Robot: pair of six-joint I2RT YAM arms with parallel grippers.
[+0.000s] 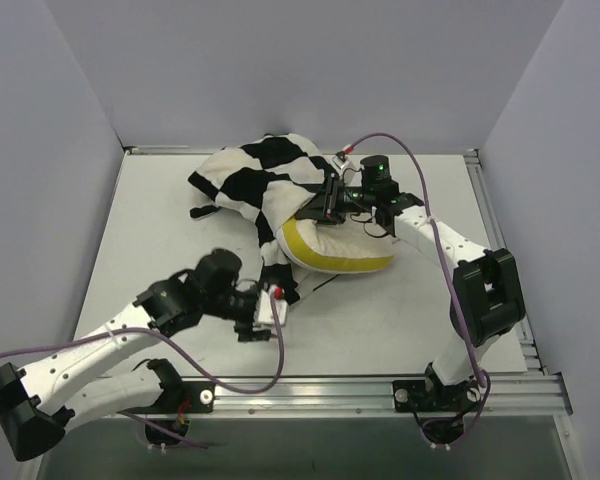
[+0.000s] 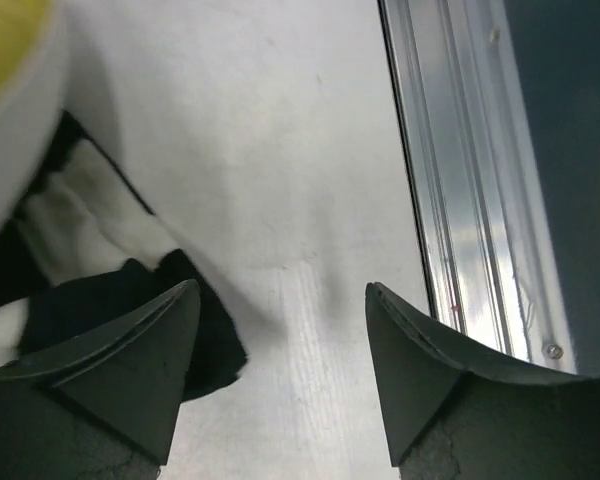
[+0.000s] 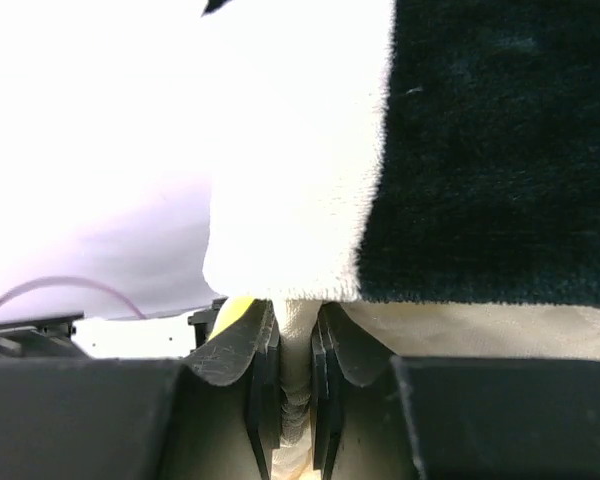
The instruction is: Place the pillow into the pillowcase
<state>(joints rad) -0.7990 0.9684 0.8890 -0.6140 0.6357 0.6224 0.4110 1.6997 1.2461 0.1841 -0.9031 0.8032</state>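
Note:
The checkered pillowcase [image 1: 260,175] lies bunched at the back middle of the table. The cream pillow [image 1: 340,255] sticks out of it toward the front right, yellow edge showing. My right gripper [image 1: 315,207] is at the case's opening, above the pillow. In the right wrist view it [image 3: 298,315] is shut on a cream fold of the pillowcase [image 3: 480,150], with a bit of yellow pillow [image 3: 235,310] beside the left finger. My left gripper [image 1: 270,312] is open and empty, well above the table by the case's near corner. In the left wrist view the gripper [image 2: 280,290] has the pillowcase's [image 2: 80,230] black corner beside its left finger.
An aluminium rail [image 1: 380,385] runs along the near table edge and shows in the left wrist view [image 2: 470,200]. Another rail [image 1: 490,210] runs down the right side. Grey walls close in the left, back and right. Purple cables trail from both arms.

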